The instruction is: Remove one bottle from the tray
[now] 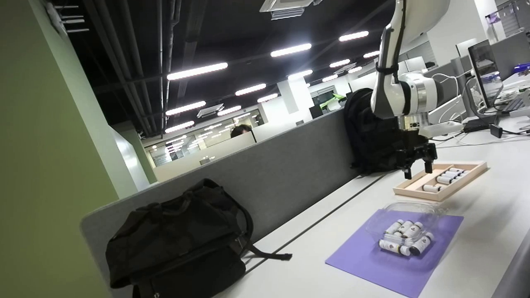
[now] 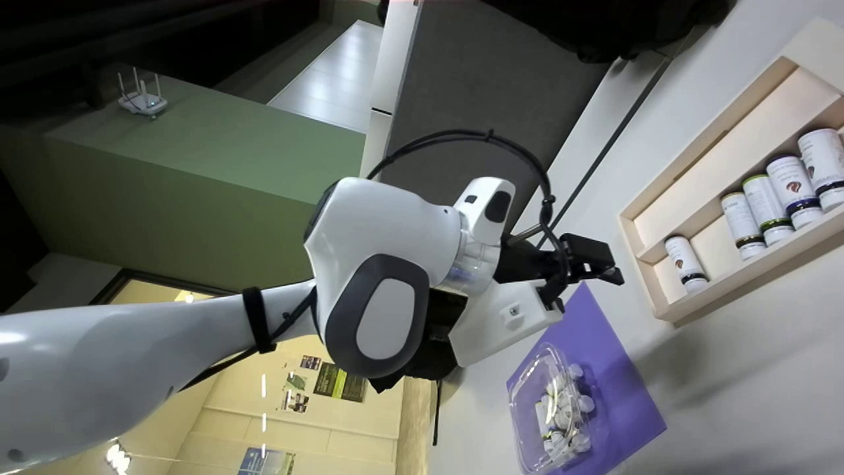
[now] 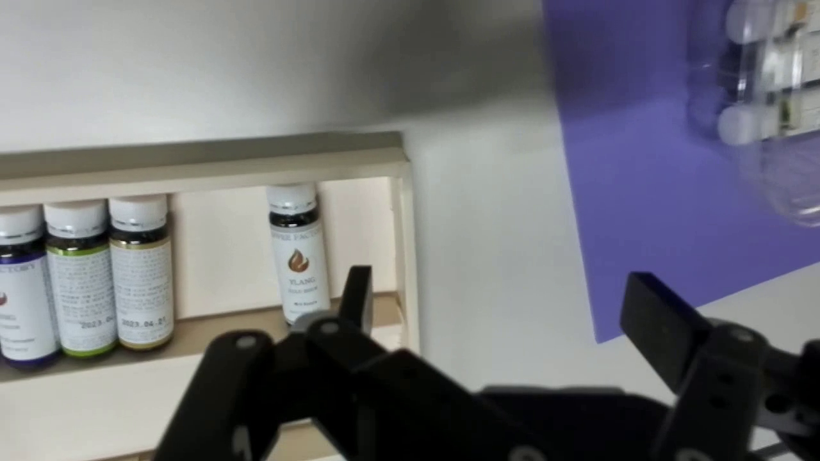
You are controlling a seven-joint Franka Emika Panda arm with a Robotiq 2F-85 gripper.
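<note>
The light wood tray (image 1: 418,193) lies on the white table and also shows in an exterior view (image 2: 758,272) and the wrist view (image 3: 410,256). White-labelled bottles lie in one of its long compartments. One bottle (image 3: 298,262) lies alone near the tray's end, apart from a row of several bottles (image 3: 142,275). The lone bottle also shows in both exterior views (image 1: 431,188) (image 2: 684,260). My gripper (image 3: 506,301) is open and empty, above the table. In the wrist view its left finger overlaps the tray's end beside the lone bottle. It shows in both exterior views (image 1: 418,170) (image 2: 587,290).
A purple mat (image 1: 360,256) lies beside the tray. A clear plastic container (image 2: 517,402) with several white-capped bottles stands on it. A grey partition (image 1: 298,165) runs along the table. A black backpack (image 1: 178,240) and another dark bag (image 1: 368,136) lean against it.
</note>
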